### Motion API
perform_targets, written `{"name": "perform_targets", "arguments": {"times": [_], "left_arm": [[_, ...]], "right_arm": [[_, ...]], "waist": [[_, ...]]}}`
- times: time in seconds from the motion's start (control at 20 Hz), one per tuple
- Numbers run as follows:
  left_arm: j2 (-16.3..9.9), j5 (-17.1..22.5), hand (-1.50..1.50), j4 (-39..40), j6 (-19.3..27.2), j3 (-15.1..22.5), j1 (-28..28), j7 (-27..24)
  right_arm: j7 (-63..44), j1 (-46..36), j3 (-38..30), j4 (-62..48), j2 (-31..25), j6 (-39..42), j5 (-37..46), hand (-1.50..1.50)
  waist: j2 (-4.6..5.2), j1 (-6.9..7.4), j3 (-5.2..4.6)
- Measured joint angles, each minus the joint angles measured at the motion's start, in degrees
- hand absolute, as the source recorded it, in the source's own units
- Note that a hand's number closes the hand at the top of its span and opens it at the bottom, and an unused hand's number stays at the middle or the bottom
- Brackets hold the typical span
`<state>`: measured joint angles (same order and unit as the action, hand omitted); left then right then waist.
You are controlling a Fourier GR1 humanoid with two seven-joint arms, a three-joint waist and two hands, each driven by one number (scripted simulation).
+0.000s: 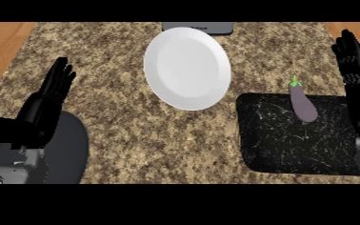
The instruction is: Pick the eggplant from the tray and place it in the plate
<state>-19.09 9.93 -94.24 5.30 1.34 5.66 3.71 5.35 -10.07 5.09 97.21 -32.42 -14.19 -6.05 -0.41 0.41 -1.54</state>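
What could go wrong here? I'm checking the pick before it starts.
1. The eggplant lies at the black tray's far edge, its green stem over the rim, so a nudge might push it off onto the counter.
2. The right hand is open and apart from it; the white plate lies leftward, so the carry crosses the counter.

Black segmented left hand (53, 88) on a grey forearm, matching black right hand (347, 59), slim ridged fingers
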Motion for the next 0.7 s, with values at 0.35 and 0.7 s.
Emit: {"name": "perform_targets", "arguments": {"times": [0.35,0.7], "left_arm": [[-1.23,-1.26,0.00,-1.56,-2.26,1.69,4.75,-1.25],[-1.73,-1.80,0.00,0.93,-3.15,1.99,8.93,0.14]], "right_arm": [[-11.01,-4.25,10.25,-8.18,2.54,14.38,-8.11,1.50],[-25.93,-9.42,17.43,-20.47,2.19,23.21,-7.57,-1.50]], "waist": [[2.38,5.02,1.05],[1.92,3.65,1.35]]}}
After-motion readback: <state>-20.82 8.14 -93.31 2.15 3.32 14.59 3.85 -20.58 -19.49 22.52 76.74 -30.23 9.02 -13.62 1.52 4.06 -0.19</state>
